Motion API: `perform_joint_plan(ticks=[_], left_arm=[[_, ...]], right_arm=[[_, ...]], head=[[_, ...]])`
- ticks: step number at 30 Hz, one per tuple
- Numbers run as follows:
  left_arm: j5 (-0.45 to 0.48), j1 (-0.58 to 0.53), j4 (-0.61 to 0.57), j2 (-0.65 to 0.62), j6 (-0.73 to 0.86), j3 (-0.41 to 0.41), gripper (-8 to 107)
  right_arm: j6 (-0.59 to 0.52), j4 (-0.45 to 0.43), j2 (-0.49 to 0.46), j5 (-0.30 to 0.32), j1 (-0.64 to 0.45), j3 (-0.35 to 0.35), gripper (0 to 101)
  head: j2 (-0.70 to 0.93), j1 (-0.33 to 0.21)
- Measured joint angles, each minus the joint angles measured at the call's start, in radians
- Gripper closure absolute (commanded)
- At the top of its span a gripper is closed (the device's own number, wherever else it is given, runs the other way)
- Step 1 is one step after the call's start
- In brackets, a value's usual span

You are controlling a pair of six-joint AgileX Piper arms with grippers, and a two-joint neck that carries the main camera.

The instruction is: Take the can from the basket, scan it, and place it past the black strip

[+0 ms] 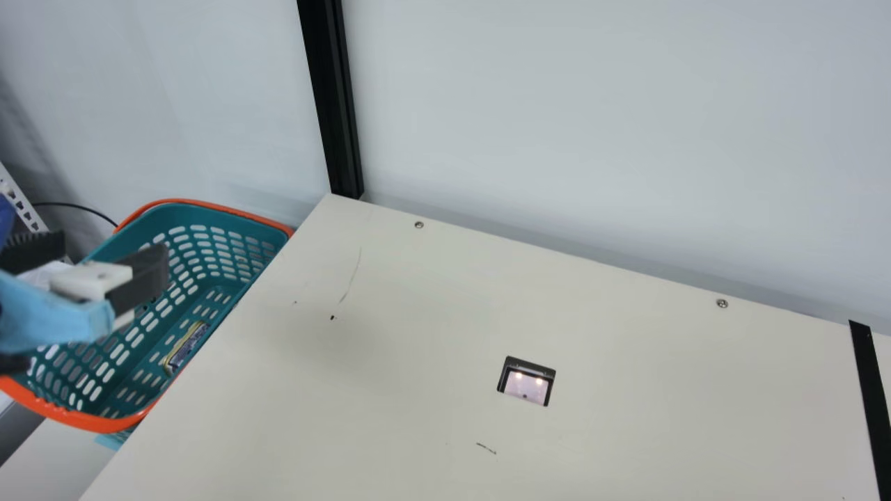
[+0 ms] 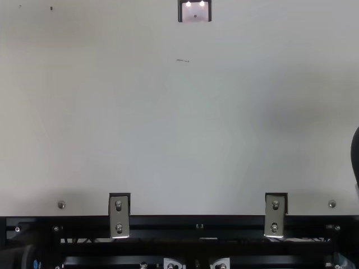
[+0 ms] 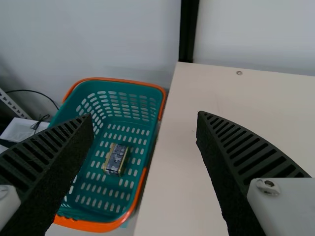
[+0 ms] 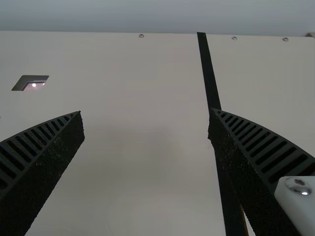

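the boxy can (image 3: 116, 160) lies in the slotted teal plastic basket (image 3: 93, 226).

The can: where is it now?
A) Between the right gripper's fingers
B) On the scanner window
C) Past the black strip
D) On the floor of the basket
D: the left wrist view shows the can lying on the slotted bottom of the teal basket.
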Motion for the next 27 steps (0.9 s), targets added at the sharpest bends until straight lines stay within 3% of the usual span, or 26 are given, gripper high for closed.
perform_joint_plan(ticks=[13,27], left_arm=[[-0.016,0.342,-0.170,0.409,0.406,-0.215,9],[0.073,0.395,-0.204,0.748,0.652,-0.390,9]], right_arm=[[0.000,0.000,0.000,0.000,0.000,0.000,0],[0.000,0.000,0.000,0.000,0.000,0.000,0]], head=[[0.005,0.000],[0.000,0.000]])
